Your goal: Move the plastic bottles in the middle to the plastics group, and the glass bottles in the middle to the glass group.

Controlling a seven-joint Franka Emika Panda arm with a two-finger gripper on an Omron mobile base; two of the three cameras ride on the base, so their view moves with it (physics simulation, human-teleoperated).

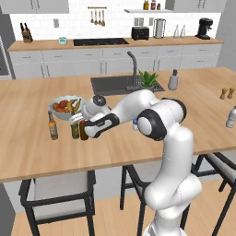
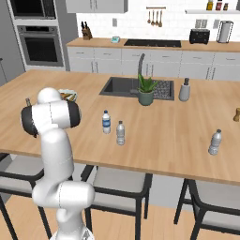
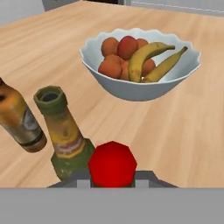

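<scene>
Red-capped bottle [image 1: 83, 130] stands on the wooden tabletop [image 1: 27, 138] beside two glass bottles, fingers [image 1: 82, 123] closed on it. Right base view: two plastic bottles [image 2: 106, 122] mid-island, one silvery bottle [image 2: 214, 142] apart. Hand view: fruit bowl [image 3: 131, 89] behind the red cap.

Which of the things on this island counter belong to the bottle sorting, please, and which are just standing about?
Part of the job:
- red-capped bottle, in the shut gripper
- amber bottle and green bottle, the glass group
- blue-label plastic bottle and plain plastic bottle
- silvery plastic bottle, the plastics group

Just standing about:
- fruit bowl
- potted plant
- soap dispenser
</scene>
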